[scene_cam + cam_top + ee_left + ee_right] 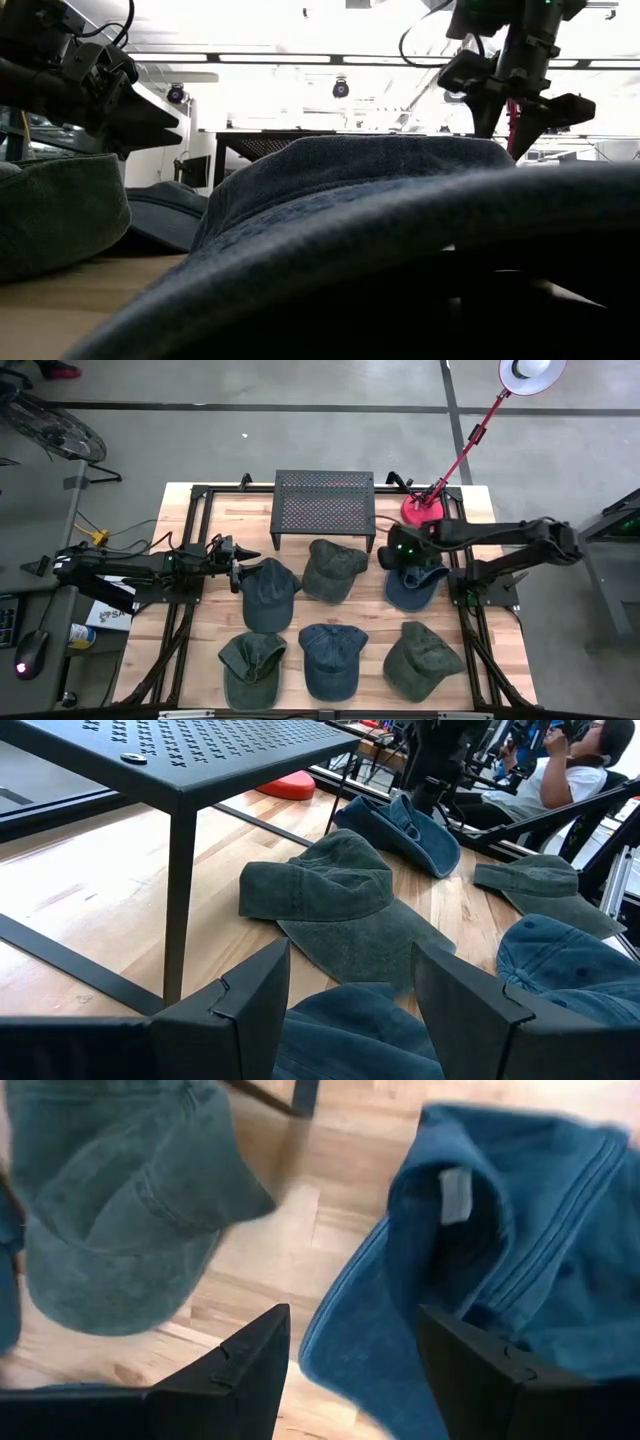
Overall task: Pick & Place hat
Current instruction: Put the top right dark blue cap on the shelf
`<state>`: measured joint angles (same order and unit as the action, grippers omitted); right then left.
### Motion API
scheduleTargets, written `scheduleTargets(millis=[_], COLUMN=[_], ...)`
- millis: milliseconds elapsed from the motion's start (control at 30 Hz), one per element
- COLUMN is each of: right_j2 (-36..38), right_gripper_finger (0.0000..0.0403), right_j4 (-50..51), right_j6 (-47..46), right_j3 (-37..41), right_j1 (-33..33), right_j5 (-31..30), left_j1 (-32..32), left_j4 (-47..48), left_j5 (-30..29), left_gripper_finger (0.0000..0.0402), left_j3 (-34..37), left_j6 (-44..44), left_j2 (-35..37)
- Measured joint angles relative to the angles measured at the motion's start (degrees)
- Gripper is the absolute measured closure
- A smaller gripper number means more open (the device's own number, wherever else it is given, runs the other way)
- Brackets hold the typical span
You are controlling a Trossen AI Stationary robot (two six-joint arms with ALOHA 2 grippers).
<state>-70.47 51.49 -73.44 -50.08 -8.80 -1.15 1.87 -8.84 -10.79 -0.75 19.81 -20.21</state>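
Observation:
Several caps lie on the wooden table, three blue and three green. My right gripper (400, 554) (350, 1320) is open over the upturned blue cap (415, 588) (500, 1230) at the far right, whose inside and label face up. Its fingers are still above the cap's rim. My left gripper (245, 565) (350, 960) is open and level, just left of the blue cap (268, 595) (350, 1030) in the far row. That cap rests crown up on the table. A green cap (333, 570) (340, 900) lies between the two blue ones.
A black perforated rack (323, 505) stands on the table's far side, and a red lamp base (425, 510) sits to its right. The near row holds a green cap (252, 668), a blue cap (330, 658) and a green cap (420, 658). A seated person (575, 760) shows beyond the table.

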Motion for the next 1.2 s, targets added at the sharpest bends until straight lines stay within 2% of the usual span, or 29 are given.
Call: scheduleTargets(millis=[433, 600, 833, 1200], right_j2=[-9.39, -12.76, -15.17, -19.02], right_gripper_finger=[0.0197, 0.0197, 0.0197, 0.0197], right_j4=[-0.35, -0.96, -3.30, -4.37], right_j6=[-1.72, -2.99, -8.91, -16.53], right_j3=[-1.66, -1.64, -1.64, -1.62], right_j1=[6.19, 7.48, 7.48, 7.60], right_j5=[-2.85, -6.81, -6.82, -2.22], left_j1=[-0.01, -0.02, -0.02, -0.02], left_j4=[-0.01, 0.00, -0.01, 0.00], left_j5=[0.02, 0.01, 0.00, 0.02], left_gripper_finger=[0.0195, 0.0195, 0.0195, 0.0195], left_j3=[0.00, 0.00, 0.00, 0.00], left_j6=[0.00, 0.00, 0.00, 0.00], left_j2=[-0.01, -0.01, 0.00, -0.02])
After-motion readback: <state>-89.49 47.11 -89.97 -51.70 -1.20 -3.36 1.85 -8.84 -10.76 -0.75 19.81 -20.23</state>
